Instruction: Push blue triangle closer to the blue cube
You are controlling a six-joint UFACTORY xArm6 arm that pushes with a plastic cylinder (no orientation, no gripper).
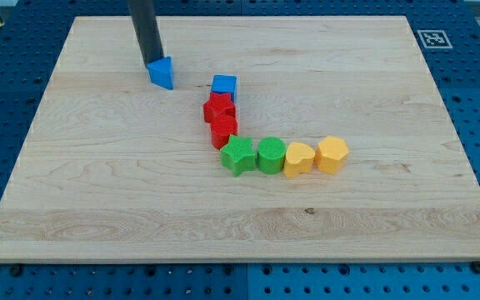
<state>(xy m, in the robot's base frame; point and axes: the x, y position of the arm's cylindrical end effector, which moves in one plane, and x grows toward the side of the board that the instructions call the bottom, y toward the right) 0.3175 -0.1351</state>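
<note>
My tip [152,64] touches the small blue plastic triangle block [162,72] at its upper-left edge.
Triangle lies left of the blue plastic cube [223,86], apart, on the wooden board [98,192]; rod grips nothing.

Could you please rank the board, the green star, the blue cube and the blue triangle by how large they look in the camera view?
1. Board, by far the largest.
2. Green star.
3. Blue triangle and blue cube: too alike to rank, and both lie farther up the view than the star.

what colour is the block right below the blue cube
Red, touching the blue cube; shown in the camera view.
</note>
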